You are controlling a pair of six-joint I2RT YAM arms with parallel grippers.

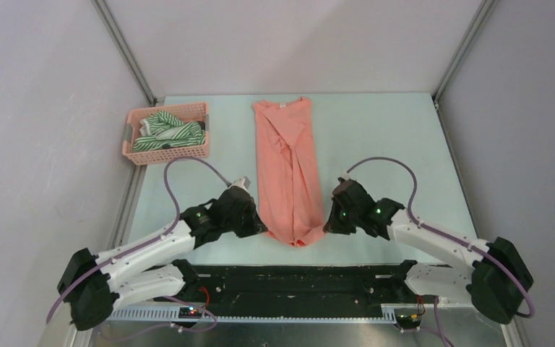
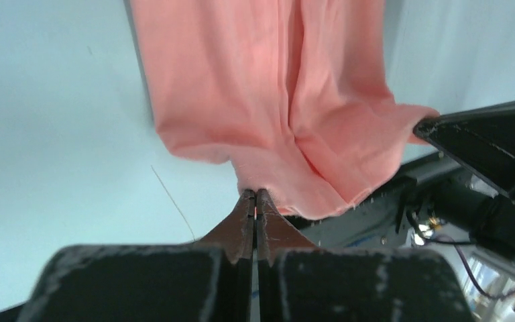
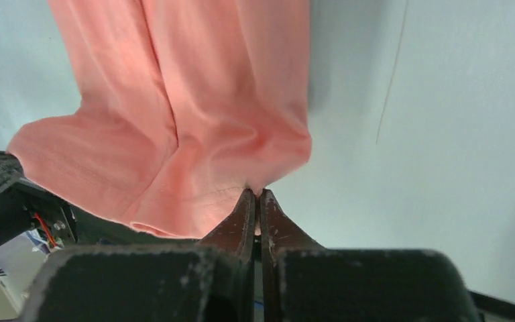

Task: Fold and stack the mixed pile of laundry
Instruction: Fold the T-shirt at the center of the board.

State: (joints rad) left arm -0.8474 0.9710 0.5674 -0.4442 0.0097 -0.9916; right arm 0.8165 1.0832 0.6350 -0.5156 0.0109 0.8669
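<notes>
**Both grippers pinched on the near hem of the pink shirt**

Your left gripper (image 2: 255,194) has its fingers pressed together, with the tips biting a small fold of the salmon-pink shirt (image 2: 268,94) at the hem's left corner. Your right gripper (image 3: 255,194) matches it: the fingers are closed tight, and a nip of the same cloth is caught at the hem's right corner. In both wrist views the fabric gathers into soft creases that run away from the pinch.

From above, you can see the two grippers facing each other across the shirt's near end, one on each side. The hem is bunched and rounded between them. The shirt lies along the middle of the pale table (image 1: 383,144) as a long, narrow strip, with its sides folded in over the centre. Its collar is at the far end and its hem is nearest the arm bases.

The rest of the laundry sits well off to your left. The green-and-white striped garment (image 1: 165,130) is heaped inside the pink lattice basket (image 1: 166,154) at the table's far left corner. There is a dark patch at the basket's right end, but you cannot tell what it is from here.
</notes>
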